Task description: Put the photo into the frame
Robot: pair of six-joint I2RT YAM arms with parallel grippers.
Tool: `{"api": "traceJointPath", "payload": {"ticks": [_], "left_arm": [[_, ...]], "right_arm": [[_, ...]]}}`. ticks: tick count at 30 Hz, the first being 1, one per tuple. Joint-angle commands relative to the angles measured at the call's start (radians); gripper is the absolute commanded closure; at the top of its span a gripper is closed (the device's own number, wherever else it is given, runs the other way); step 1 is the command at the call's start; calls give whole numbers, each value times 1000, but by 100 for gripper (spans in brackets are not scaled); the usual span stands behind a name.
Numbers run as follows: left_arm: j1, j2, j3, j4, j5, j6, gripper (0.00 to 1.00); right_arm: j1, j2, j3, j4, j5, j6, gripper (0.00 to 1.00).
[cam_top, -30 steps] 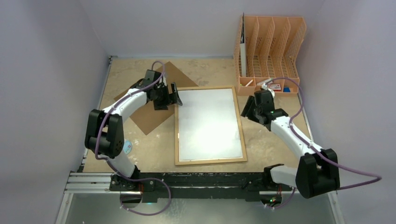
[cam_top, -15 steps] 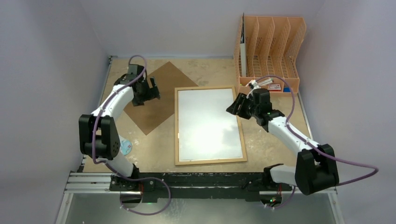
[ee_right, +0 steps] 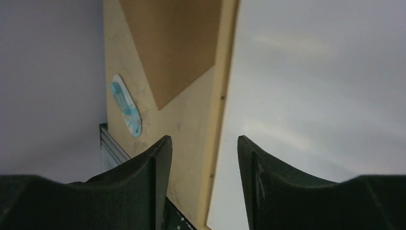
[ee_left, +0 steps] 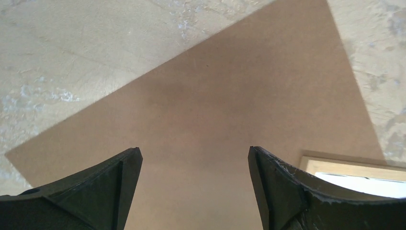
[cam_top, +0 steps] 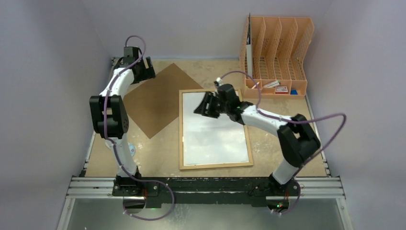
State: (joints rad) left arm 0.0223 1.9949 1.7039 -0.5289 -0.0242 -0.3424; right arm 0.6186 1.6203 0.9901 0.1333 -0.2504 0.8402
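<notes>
At table centre the frame is lying flat, its brown back lying loose at nine o'clock. Your right gripper is hovering over the frame's twelve-o'clock end, jaws part-open, gripping nothing; the left gripper is hanging wide and empty. The photo isn't showing: locate it before lowering onto the white face.

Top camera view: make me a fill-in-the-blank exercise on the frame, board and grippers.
1. The brown fibreboard sheet lies on the robot's ____ side of the rectangular light-wood frame.
2. The right gripper hangs over the frame's ____ inner panel.
3. The left gripper has its jaws ____, nothing between them.
4. The orange plastic file organiser stands at the table's far ____ corner.
Missing words: left, white, open, right.
</notes>
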Motion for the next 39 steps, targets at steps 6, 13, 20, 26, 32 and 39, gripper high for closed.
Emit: {"api": "traceJointPath", "payload": {"ticks": [6,13,20,26,32,39], "left_arm": [[43,88,0,93,96,19,16],[109,77,-166,200,188,-27,18],[157,26,-301,240,211,-58,20],[156,-94,-480,281,128,-43,21],[156,-97,-325,234,72,66,19],[156,5,-187,396,56,212,14]], "right_arm": [[167,416,558,-3,90,57,46],[190,647,820,1,164,26,46],[232,773,949,-81,245,-28,47],[249,810,964,-160,288,-39,47],[263,767,893,-238,330,9,48],[268,717,854,-363,267,125,45]]}}
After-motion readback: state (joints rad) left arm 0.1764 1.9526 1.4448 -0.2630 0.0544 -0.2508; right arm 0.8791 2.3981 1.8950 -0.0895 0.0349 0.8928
